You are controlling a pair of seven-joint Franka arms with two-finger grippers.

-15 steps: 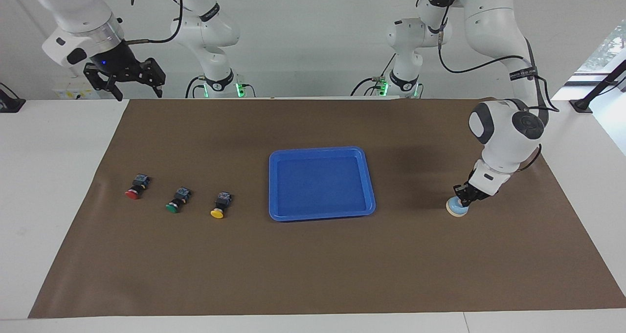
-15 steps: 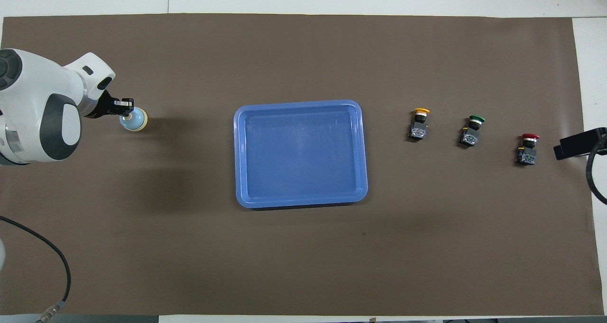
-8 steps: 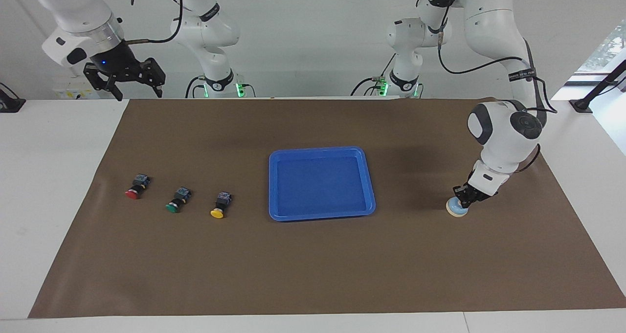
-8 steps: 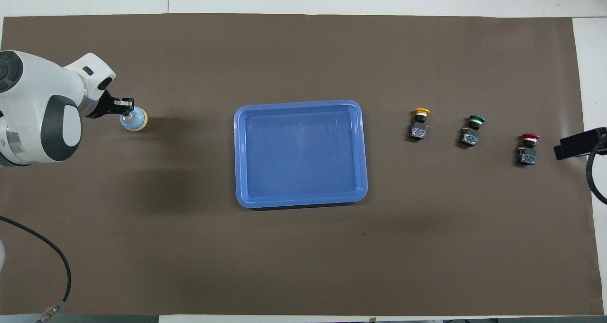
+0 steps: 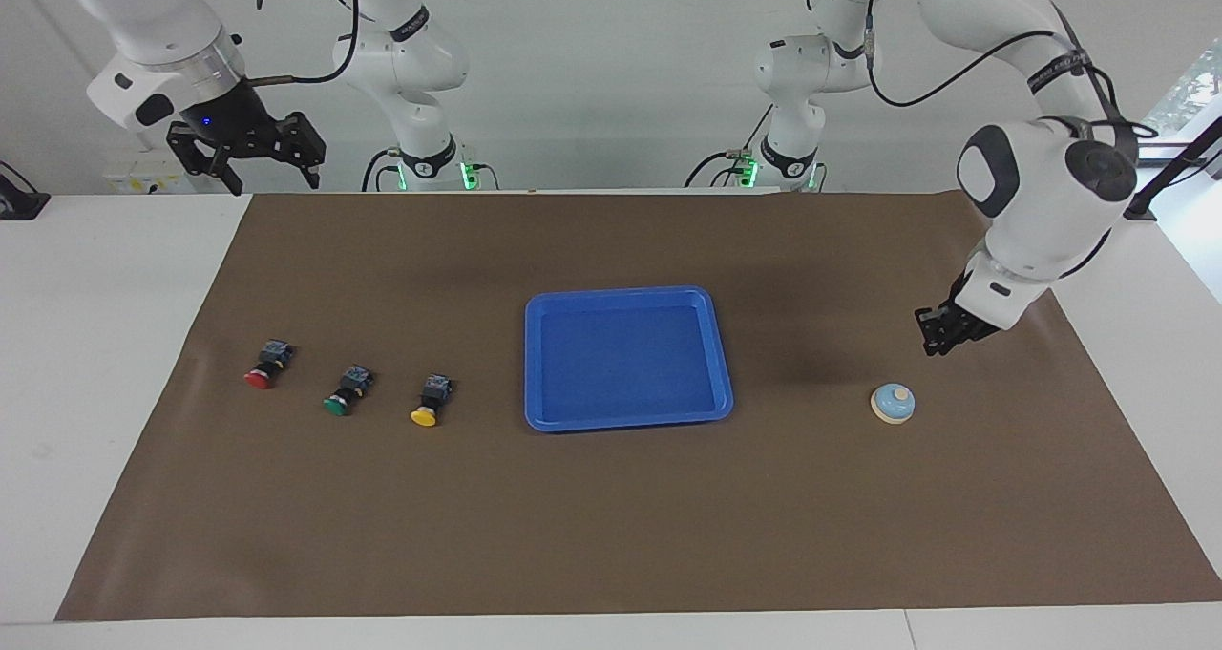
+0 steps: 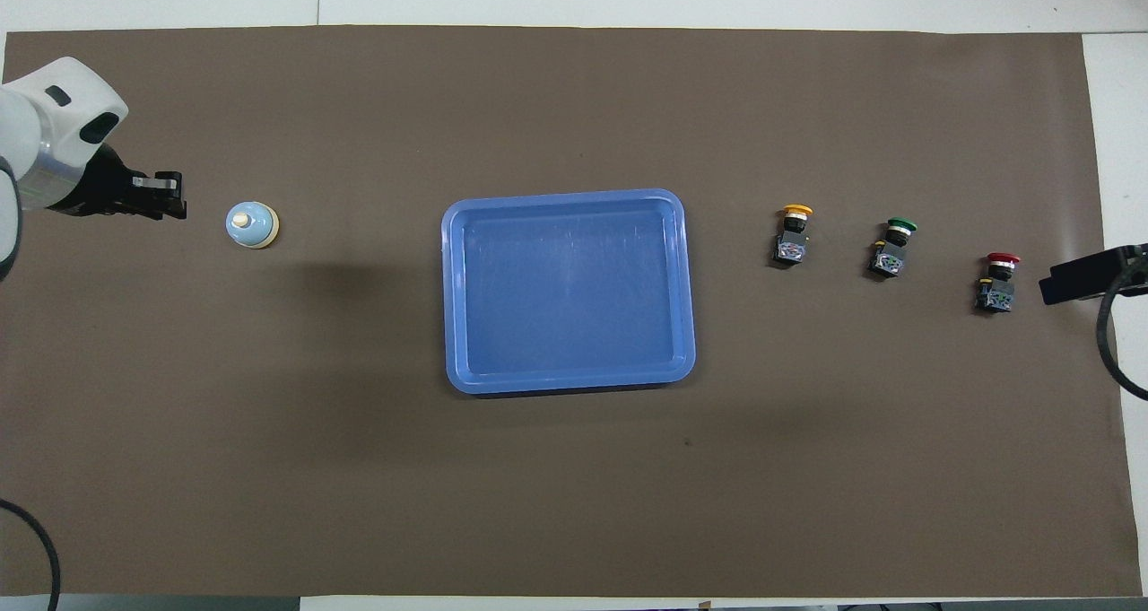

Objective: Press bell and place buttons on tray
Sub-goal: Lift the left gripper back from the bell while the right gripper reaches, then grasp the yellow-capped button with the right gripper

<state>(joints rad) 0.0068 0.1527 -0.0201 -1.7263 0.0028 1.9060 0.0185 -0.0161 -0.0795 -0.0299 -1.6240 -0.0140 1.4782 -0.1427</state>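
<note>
Quick rundown of the counter [image 5: 115, 364]: a big brown mat [image 5: 611, 535] covers most of it, and everything sits on that. The blue tray [image 5: 726, 364] is in the middle with nothing in it. Toward the right arm's end there's a loose row of three buttons, all lying on their sides with the caps pointing away from the robots: the yellow button [image 5: 427, 403] is closest to the tray, then the green button [image 5: 346, 390], then the red button [image 5: 264, 365] out at the end. They're well apart from each other and from the tray, and nothing sits between them and it.

The bell [image 5: 894, 403] is on its own toward the left arm's end, upright, cream knob showing on the blue dome. Nothing touches it.

Hard-to-see stuff: in the overhead view the right gripper [image 6: 1081, 275] is just a dark block cut off at the edge next to the red button, so that view is no use for it. In the facing view the right gripper [image 5: 246, 161] hangs high over the mat's corner nearest the robots, fingers spread wide and holding nothing. That arm is just waiting.

The left gripper [image 5: 934, 337] is up in the air over bare mat just beside the bell, clear of it, wrist bent so it points straight down. It isn't carrying anything, but whether the fingers are parted or pinched together I can't tell.
</note>
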